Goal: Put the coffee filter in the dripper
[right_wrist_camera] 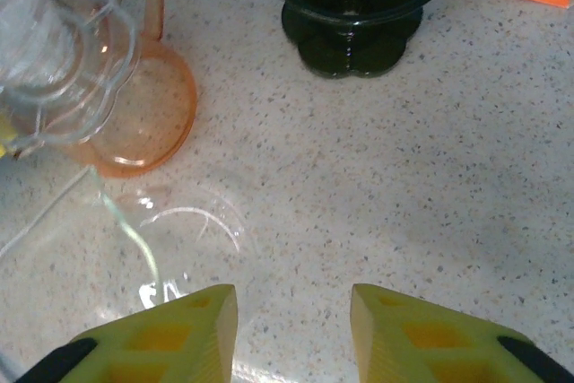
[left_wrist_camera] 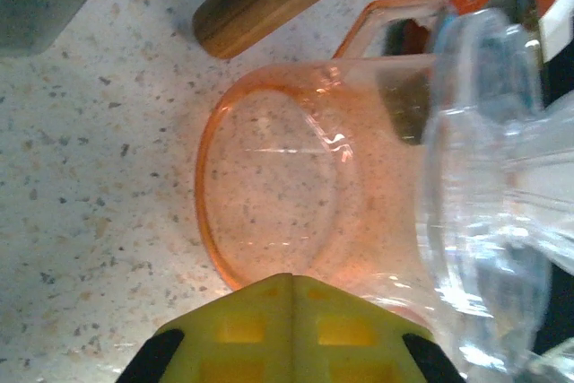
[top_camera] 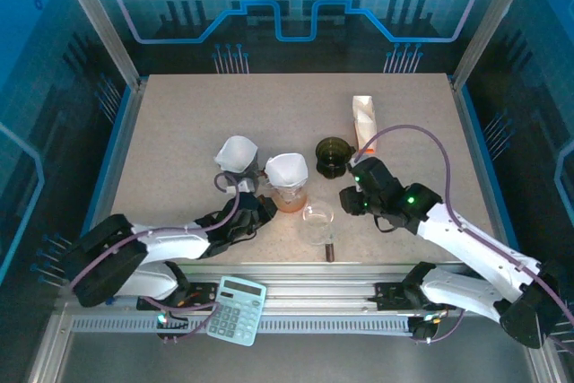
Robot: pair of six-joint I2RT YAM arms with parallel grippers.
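A white coffee filter point(top_camera: 286, 168) sits in a clear dripper point(top_camera: 289, 187) that stands on an orange glass carafe point(top_camera: 291, 200). A second white filter point(top_camera: 238, 152) rests in a holder to its left. The dark green dripper point(top_camera: 334, 157) has no filter in it. My left gripper point(top_camera: 260, 210) is shut, with nothing between its fingers, its tips close against the orange carafe point(left_wrist_camera: 287, 195) under the clear dripper point(left_wrist_camera: 489, 177). My right gripper point(top_camera: 346, 196) point(right_wrist_camera: 293, 329) is open well above bare table, with the green dripper point(right_wrist_camera: 354, 6) ahead of it.
A clear glass cup point(top_camera: 317, 221) with a brown handle point(top_camera: 329, 251) stands between the arms, left of my right fingers point(right_wrist_camera: 134, 239). The white filter box point(top_camera: 363, 118) lies at the back right. A calculator point(top_camera: 237, 309) sits on the front rail.
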